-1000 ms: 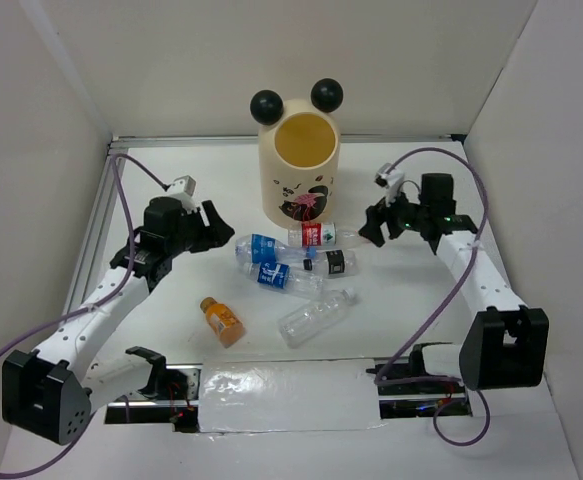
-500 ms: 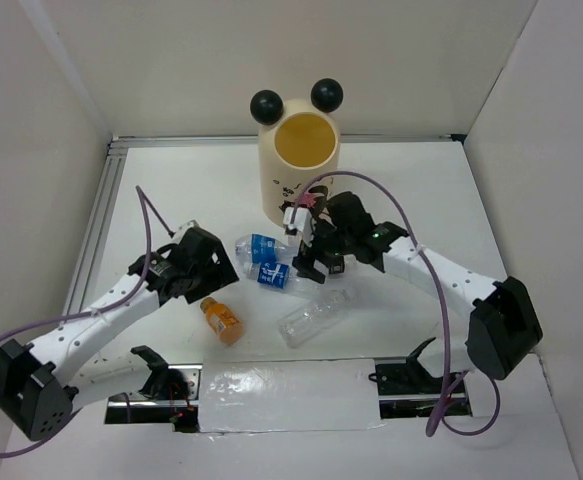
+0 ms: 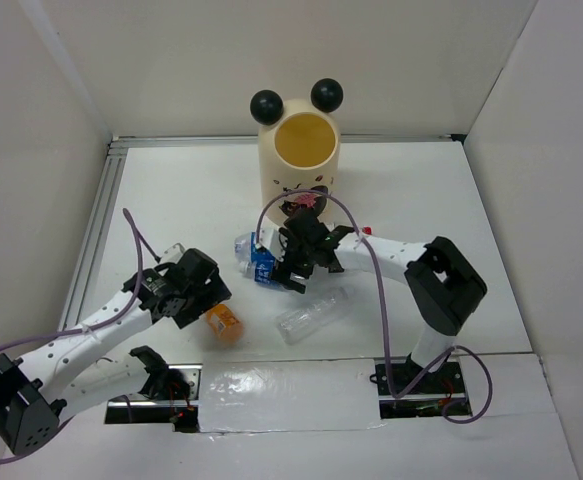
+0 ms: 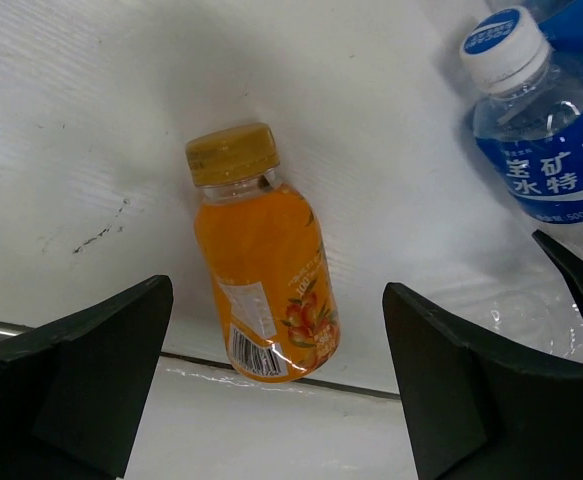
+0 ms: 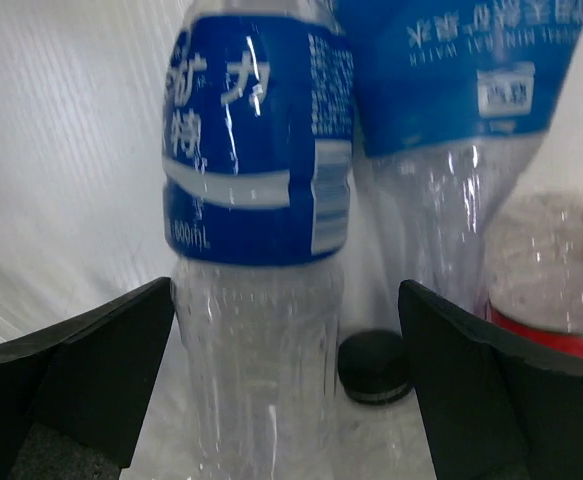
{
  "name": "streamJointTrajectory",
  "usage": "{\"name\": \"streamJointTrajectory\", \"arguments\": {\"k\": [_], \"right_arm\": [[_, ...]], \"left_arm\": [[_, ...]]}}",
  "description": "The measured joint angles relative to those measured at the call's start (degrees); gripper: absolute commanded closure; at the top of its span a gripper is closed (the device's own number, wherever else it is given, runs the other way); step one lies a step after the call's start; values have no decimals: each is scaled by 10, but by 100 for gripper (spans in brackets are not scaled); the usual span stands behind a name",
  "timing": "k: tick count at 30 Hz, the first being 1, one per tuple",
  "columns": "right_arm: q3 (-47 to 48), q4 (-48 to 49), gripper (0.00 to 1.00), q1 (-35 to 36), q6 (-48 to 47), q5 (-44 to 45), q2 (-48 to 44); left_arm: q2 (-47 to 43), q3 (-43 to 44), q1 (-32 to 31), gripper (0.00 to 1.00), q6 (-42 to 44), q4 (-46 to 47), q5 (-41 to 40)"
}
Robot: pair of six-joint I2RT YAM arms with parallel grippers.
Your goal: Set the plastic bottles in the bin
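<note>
The cream bin (image 3: pixel 299 170) with two black ball ears stands at the back centre. My left gripper (image 3: pixel 211 300) is open just above the small orange bottle (image 3: pixel 223 322), which lies between its jaws in the left wrist view (image 4: pixel 264 265). My right gripper (image 3: pixel 289 268) is open over two clear blue-labelled bottles (image 3: pixel 262 262); the nearer one (image 5: pixel 256 230) lies between its jaws, the other (image 5: pixel 451 120) beside it. A black cap (image 5: pixel 373 367) and a red-labelled bottle (image 5: pixel 551 290) lie close by. An unlabelled clear bottle (image 3: pixel 311 316) lies in front.
White walls enclose the table on three sides. A metal rail (image 3: pixel 96 225) runs along the left edge. A clear plastic sheet (image 3: pixel 286 395) covers the near edge between the arm bases. Purple cables loop over both arms.
My left gripper has moved down and toward the near edge, to the orange bottle. My right gripper has swung left from the right side to the blue-labelled bottles in front of the bin.
</note>
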Motion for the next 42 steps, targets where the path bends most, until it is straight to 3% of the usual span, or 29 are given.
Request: {"name": "streamJointTrajectory", "arguments": {"k": [4, 5, 9, 13, 18, 23, 27, 32, 35, 40, 42], "right_arm": [[29, 3, 13, 18, -1, 9, 40], [33, 2, 25, 21, -2, 8, 47], [38, -10, 52, 23, -11, -4, 57], [39, -35, 65, 24, -27, -30, 50], [65, -132, 66, 24, -57, -86, 6], [222, -176, 67, 23, -75, -104, -72], [320, -183, 70, 26, -87, -53, -106], [327, -166, 71, 24, -131, 74, -137], [307, -111, 72, -47, -141, 52, -145], [216, 53, 71, -231, -101, -62, -166], [214, 89, 71, -257, -86, -110, -155]], "left_arm": [[0, -13, -10, 1, -12, -1, 0], [0, -16, -11, 1, -12, 0, 0], [-1, -32, -17, 1, -19, 1, 1], [-7, -46, -18, 1, -26, 0, 1], [-16, -46, -23, 1, -26, 3, 2], [-20, -46, -24, 1, -26, 12, 2], [-20, -46, -24, 1, -24, 21, 2], [-19, -53, -28, 1, -22, 34, 2], [-20, -58, -28, 1, -16, 38, 1], [1, -59, -29, 1, 10, 60, 0], [17, -59, -29, 1, 20, 65, 0]]}}
